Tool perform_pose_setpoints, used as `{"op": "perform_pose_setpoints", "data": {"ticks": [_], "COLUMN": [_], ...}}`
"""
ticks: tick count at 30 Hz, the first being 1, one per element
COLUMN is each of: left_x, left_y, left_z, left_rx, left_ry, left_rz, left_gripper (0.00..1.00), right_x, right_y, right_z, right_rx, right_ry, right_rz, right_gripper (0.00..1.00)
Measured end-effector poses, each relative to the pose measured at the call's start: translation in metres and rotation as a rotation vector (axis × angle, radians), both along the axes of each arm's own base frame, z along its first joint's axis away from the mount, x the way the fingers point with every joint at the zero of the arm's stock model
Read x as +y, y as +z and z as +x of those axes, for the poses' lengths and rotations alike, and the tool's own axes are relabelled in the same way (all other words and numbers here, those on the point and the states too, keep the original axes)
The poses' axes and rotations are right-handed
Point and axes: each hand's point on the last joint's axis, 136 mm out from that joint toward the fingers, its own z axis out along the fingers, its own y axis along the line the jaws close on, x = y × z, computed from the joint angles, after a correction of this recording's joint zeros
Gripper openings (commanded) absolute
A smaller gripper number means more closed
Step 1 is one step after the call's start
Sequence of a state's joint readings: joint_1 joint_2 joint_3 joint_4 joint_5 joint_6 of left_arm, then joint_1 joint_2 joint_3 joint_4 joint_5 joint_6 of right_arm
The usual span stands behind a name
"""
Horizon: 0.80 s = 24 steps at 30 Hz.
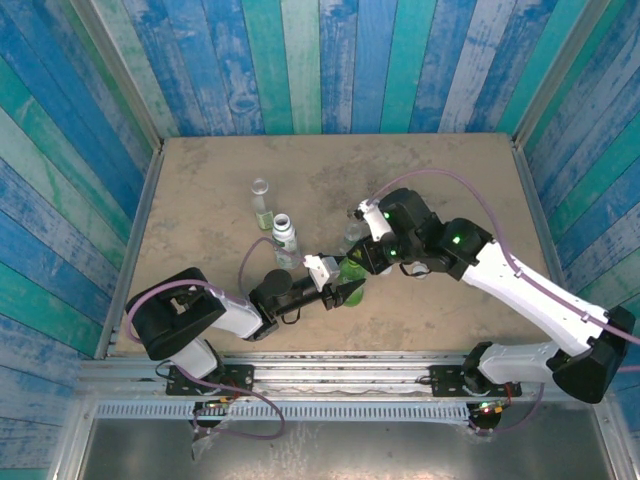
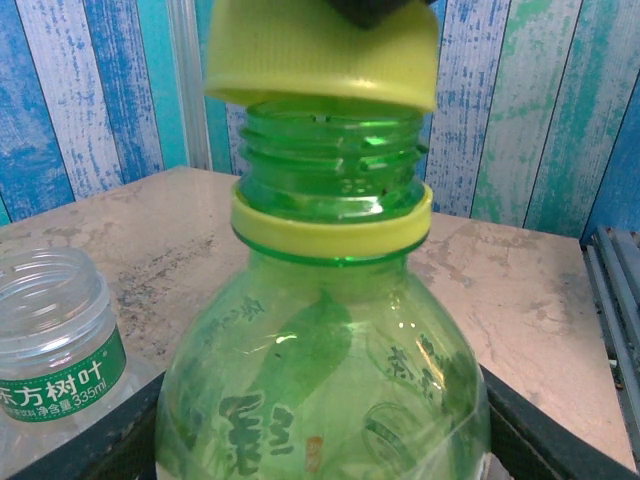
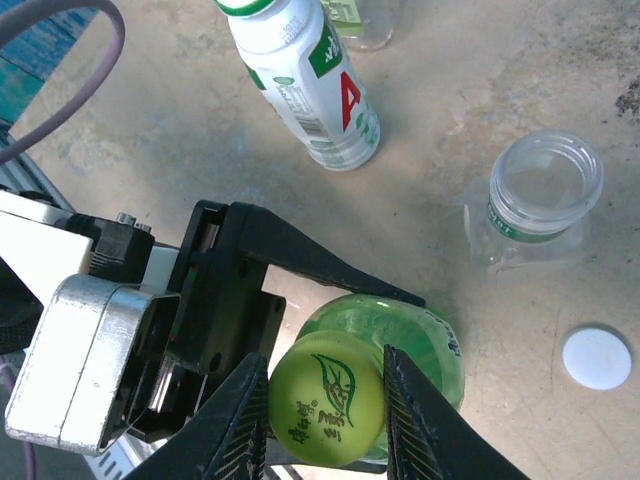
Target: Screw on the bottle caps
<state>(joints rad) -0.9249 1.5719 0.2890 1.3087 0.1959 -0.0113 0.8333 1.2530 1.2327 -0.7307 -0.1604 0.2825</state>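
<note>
Your left gripper is clamped around the body of the translucent green plastic bottle, which stands upright toward the near side of the tan tabletop, around its middle. Your right gripper pinches the round yellow-green plastic cap from above. The cap sits slightly tilted on the bottle's mouth, with the threads bare below it. An open clear bottle stands just beside the green one, a white-labelled bottle stands farther left, and a flat white cap lies near.

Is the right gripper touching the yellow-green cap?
Touching. The right wrist view shows the right gripper with both fingers pressed against opposite sides of the yellow-green cap.
</note>
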Motion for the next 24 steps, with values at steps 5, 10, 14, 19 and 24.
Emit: {"op": "perform_pose_setpoints", "data": {"ticks": [5,10,14,19,24], "left_x": [0.0,-0.0001,-0.0001,-0.0001,-0.0001], "left_y": [0.0,0.0,0.0,-0.0003,-0.0004], "left_z": [-0.0001,-0.0001,-0.0001,0.0,0.0001], "left_rx": [-0.002,-0.004,-0.004,-0.004,-0.003], "left_ry": [0.0,-0.001,-0.001,0.0,0.0], "left_rz": [0.001,0.002,0.002,0.002,0.002], "left_gripper": [0.64,0.64,0.64,0.64,0.64], "right_x": [0.0003,0.0015,0.0003,0.0006,0.0022], "right_y": [-0.0001,-0.0008,-0.0027,-0.0031,-0.0036], "right_z": [-0.0025,-0.0027,-0.003,-0.002,-0.0011], "right_rx": [-0.01,-0.028,-0.034,-0.029,-0.02], "right_ry": [0.024,0.043,0.051,0.051,0.056], "right_rz": [-0.047,-0.108,-0.148,-0.176,-0.188], "right_gripper": [0.3,0.29,0.28,0.28,0.28]}}
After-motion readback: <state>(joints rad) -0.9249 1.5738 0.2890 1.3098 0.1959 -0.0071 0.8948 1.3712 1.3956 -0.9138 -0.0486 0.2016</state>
